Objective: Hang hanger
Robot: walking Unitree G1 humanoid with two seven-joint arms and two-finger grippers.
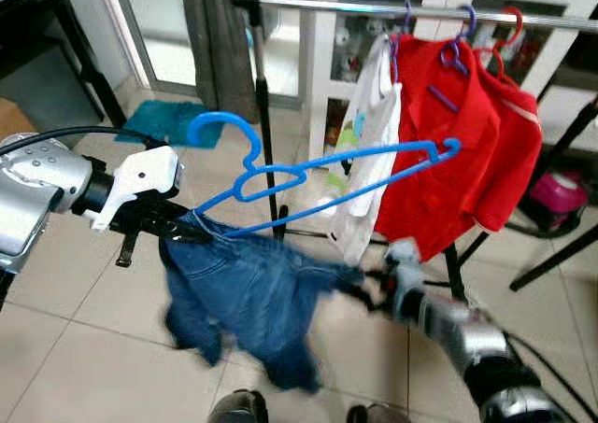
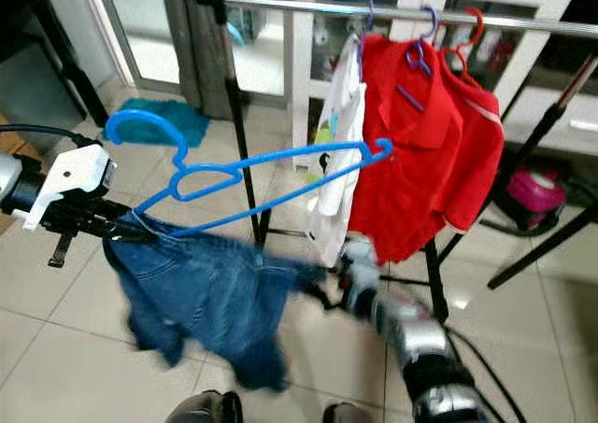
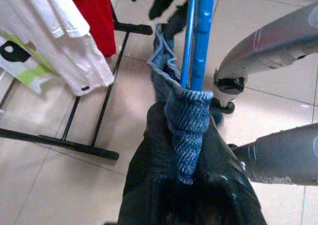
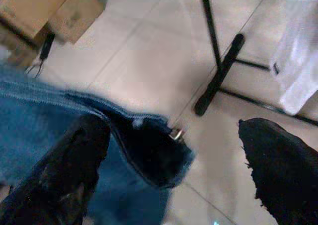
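Left tool (image 1: 182, 227) pinches hanger (image 1: 308, 176) and jeans (image 1: 248, 297) below the rail (image 1: 420, 10); right tool (image 4: 174, 150), spread, might drag the jeans off.

A home laundry corner: tiled floor (image 1: 84, 348), clothes rail (image 1: 392, 10) hung with shirts (image 1: 448, 143), white glass-fronted cabinet (image 1: 374, 40).

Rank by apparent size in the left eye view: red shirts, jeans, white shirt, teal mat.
1. Red shirts, though the jeans look nearly as large and hang closer to the camera, so that order is unsure.
2. White shirt.
3. Teal mat.
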